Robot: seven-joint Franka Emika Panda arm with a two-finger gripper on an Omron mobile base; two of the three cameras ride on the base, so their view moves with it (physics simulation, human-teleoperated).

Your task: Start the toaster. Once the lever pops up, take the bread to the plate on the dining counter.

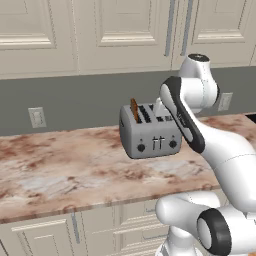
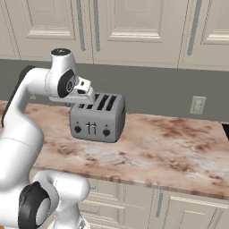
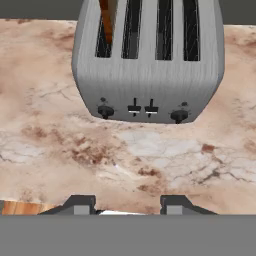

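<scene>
— Standing on the veined pinkish marble worktop (image 1: 60, 170), that boxy silver-grey four-slot toaster (image 1: 150, 131)?
— Yes, with the orange-brown bread slice (image 1: 134, 109) poking from its leftmost slot.
— And the pincer (image 3: 127, 205)?
— Above the toaster's front, fingers parted with nothing between them.

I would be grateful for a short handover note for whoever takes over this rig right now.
Gripper: jaws apart, nothing between them, hovering above the worktop in front of the toaster.
Toaster: stands on the marble worktop against the grey wall, front facing the arm.
Bread: upright in the leftmost slot, sticking out of the top.
Done: arm brought over to the toaster; whether the lever has been pressed cannot be told.
Left: confirm toasting has run, lift the bread out, carry it to the plate.
</scene>
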